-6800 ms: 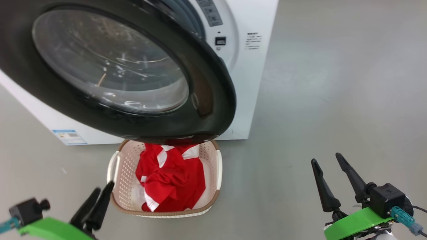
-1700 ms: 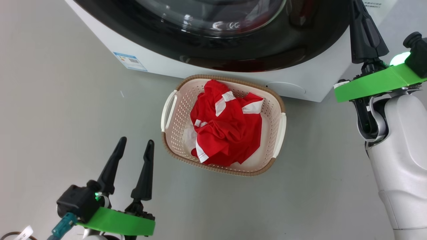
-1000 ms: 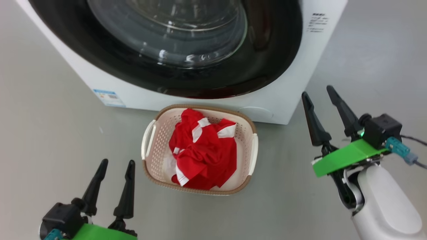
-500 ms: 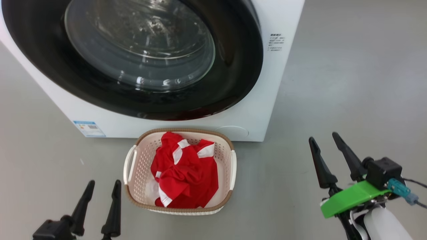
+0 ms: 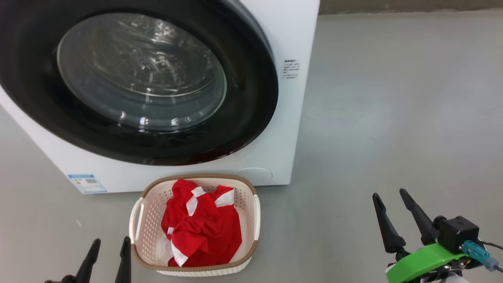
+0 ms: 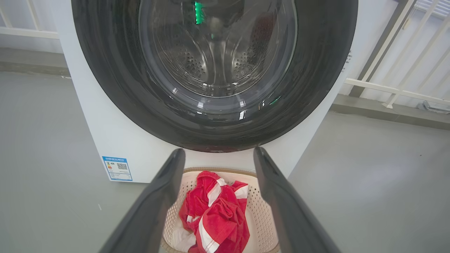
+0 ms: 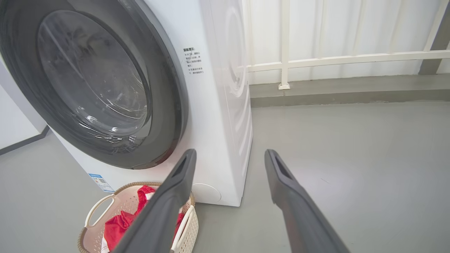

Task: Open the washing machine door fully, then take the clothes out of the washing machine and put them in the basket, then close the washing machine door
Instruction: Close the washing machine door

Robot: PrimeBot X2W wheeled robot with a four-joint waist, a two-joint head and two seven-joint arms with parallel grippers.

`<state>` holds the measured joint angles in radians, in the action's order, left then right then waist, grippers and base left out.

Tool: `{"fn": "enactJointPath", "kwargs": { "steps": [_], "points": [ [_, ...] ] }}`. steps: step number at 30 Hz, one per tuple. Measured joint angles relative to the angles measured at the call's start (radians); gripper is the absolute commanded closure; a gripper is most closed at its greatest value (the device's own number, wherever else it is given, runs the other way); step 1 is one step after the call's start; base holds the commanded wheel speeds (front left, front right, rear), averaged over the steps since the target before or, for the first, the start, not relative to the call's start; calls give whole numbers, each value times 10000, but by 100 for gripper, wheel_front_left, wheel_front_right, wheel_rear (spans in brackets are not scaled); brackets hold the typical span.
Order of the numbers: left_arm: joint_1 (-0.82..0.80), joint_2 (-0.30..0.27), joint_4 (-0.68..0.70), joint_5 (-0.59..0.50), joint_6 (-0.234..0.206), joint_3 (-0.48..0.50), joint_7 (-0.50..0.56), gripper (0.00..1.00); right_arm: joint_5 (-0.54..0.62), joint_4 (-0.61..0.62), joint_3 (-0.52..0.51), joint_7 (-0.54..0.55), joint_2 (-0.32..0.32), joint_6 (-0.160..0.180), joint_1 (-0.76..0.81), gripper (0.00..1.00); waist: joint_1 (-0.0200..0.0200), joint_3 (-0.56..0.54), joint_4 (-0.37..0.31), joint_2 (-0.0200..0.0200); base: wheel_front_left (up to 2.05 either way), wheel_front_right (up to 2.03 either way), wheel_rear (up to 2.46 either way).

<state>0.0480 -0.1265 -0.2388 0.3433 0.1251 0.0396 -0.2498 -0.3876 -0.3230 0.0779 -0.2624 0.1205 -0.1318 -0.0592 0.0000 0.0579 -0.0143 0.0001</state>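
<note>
The left gripper (image 5: 111,240), two long dark fingers spread apart and holding nothing, stood at the 7 o'clock corner of the head view; the small cream-white perforated plastic basket with a brown woven-look rim (image 5: 196,177) sat on the floor at about 2 o'clock from it, its near left corner just beside the gripper's right finger but not touching; the bright red clothes with white trim (image 5: 200,230) lay bundled inside the basket, below its rim; the large round washing machine door with a wide glossy black rim and clear glass bowl (image 5: 137,86) stood at 12 o'clock from this gripper, lying flush against the front of the big white front-loading washing machine (image 5: 294,31), with the basket directly under its lower edge; in the left wrist view the basket and clothes showed low between the two fingers, the door above them; the right gripper (image 5: 389,193), its fingers likewise parted and empty, stood at the 5 o'clock corner, with the basket at 9 o'clock from it and well apart, the door at 10 o'clock; bare grey floor (image 5: 393,118) lay between that gripper and the basket; a small blue label (image 5: 87,183) sat on the machine's front at 10 o'clock from the basket; a white railing (image 7: 316,59) ran behind the machine in the right wrist view.
</note>
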Motion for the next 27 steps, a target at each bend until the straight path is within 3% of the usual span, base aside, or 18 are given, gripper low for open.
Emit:
{"fn": "enactJointPath", "kwargs": {
  "steps": [27],
  "points": [
    [790, -73, 8, -201, 0, 523, 2, 0, 2, 144, -332, 42, 63, 0, 773, 0, 0, -678, -1051, 0, 0, 0, 0]
  ]
}}
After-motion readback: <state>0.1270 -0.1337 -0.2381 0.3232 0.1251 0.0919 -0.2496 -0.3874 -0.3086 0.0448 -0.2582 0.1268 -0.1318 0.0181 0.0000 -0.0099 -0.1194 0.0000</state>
